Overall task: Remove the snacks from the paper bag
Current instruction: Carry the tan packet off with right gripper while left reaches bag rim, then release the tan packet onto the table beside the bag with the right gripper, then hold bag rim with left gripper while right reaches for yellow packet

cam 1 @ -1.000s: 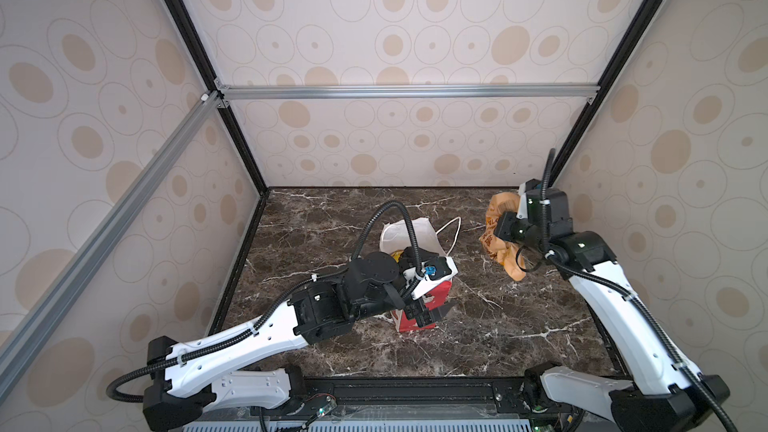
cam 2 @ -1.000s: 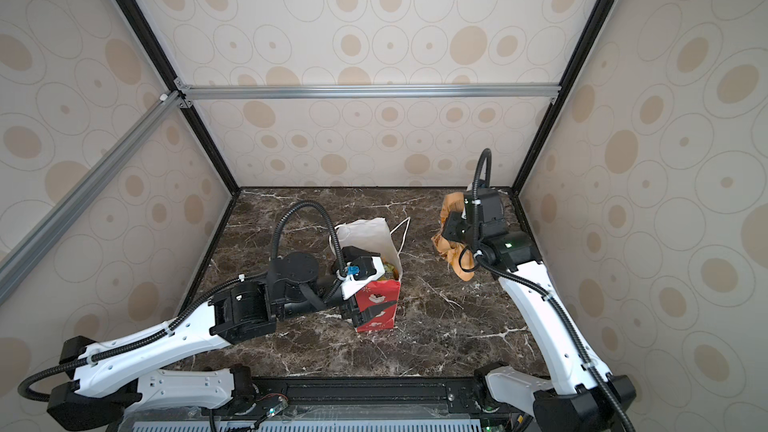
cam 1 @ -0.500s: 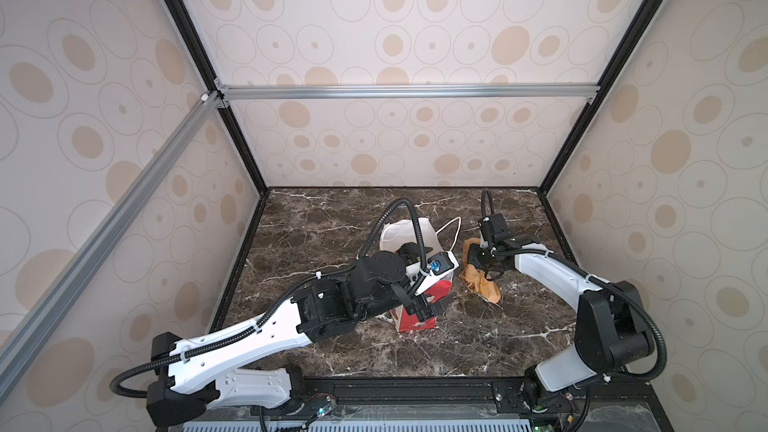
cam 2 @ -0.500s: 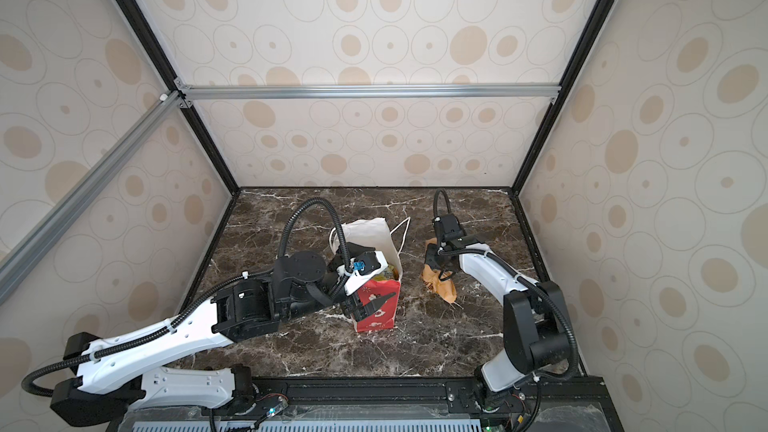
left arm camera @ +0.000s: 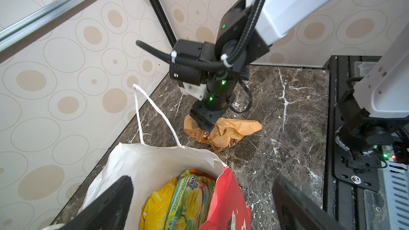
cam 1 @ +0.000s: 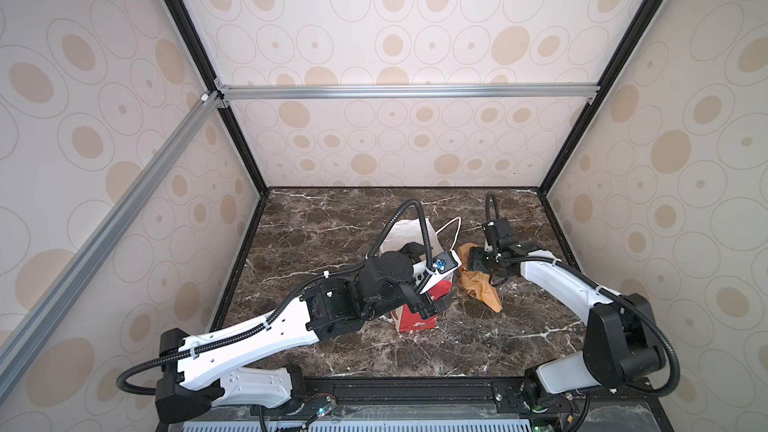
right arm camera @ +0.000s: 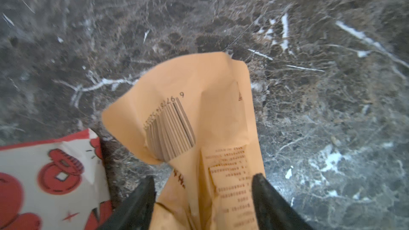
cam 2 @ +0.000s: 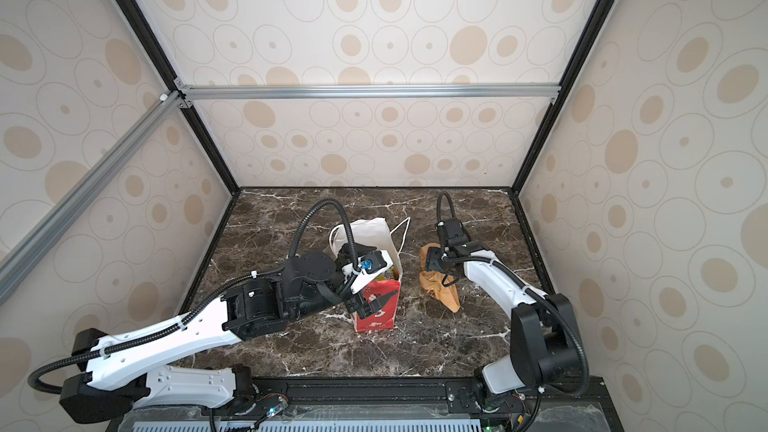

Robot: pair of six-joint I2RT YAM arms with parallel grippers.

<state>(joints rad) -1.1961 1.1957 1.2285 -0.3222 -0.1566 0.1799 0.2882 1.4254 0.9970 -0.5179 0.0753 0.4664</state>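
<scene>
The red paper bag stands upright mid-table, mouth open. Inside the paper bag I see a yellow packet, a green FOX'S packet and an orange edge behind it. My left gripper is open over the mouth, one finger above the white inside, the other outside the red wall. The tan kraft pouch lies crumpled on the marble right of the bag. My right gripper is open, fingers either side of the pouch's end.
A white cord handle sticks up from the bag's far side. The black rail runs along the table's front edge. Patterned walls close in left, back and right. The right arm's base stands near the front right.
The right arm swung down from high on the right with the tan pouch to the table beside the bag, and its jaws have opened. The left arm has hardly moved.
</scene>
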